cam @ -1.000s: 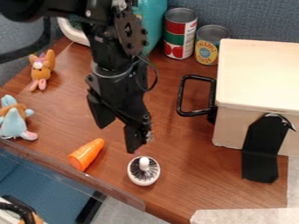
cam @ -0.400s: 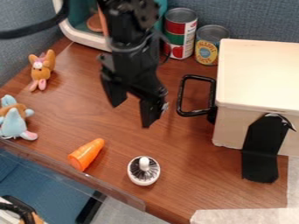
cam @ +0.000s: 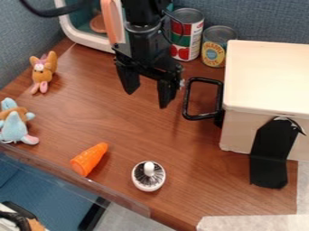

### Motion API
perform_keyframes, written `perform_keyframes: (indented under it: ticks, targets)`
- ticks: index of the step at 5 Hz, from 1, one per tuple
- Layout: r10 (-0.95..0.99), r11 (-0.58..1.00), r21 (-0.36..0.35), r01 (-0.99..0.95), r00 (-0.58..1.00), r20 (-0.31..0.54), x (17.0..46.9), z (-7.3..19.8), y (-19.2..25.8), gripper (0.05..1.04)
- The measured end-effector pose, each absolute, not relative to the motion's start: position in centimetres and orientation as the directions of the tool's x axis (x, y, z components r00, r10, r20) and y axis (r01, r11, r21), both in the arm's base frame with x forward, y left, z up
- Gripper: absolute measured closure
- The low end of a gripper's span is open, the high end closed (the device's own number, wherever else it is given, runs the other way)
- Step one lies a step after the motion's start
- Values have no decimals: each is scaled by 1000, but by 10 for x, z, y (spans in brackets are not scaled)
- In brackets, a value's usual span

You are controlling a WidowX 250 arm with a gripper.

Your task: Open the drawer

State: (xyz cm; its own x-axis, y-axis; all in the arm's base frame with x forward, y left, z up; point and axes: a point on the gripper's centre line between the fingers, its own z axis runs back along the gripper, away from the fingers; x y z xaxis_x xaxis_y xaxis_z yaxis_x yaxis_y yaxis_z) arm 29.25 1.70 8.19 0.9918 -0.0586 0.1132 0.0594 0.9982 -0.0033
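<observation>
Hanging near the black handle point(cam: 201, 117), the tool point(cam: 147, 99) has spread fingers; the right edge crops the pale box point(cam: 269, 76).

A robotics lab or similar workspace, judging by the robot arm point(cam: 142, 38) above scattered toys point(cam: 42, 72).

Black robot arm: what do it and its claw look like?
The black robot arm has blocky, jointed segments, with a thin black cable looping beside it. A thicker black cable curves at upper left. The black claw has two chunky, tapering fingers, with a small silvery patch alongside.
</observation>
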Motion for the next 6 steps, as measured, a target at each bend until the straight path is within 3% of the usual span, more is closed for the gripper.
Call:
perform_keyframes:
  ticks: [3, 6]
  targets:
    - [112, 987, -126, -101, 990, 88, 342, 46, 8, 82]
    - [114, 984, -140, -106, 993, 44, 363, 14, -17, 118]
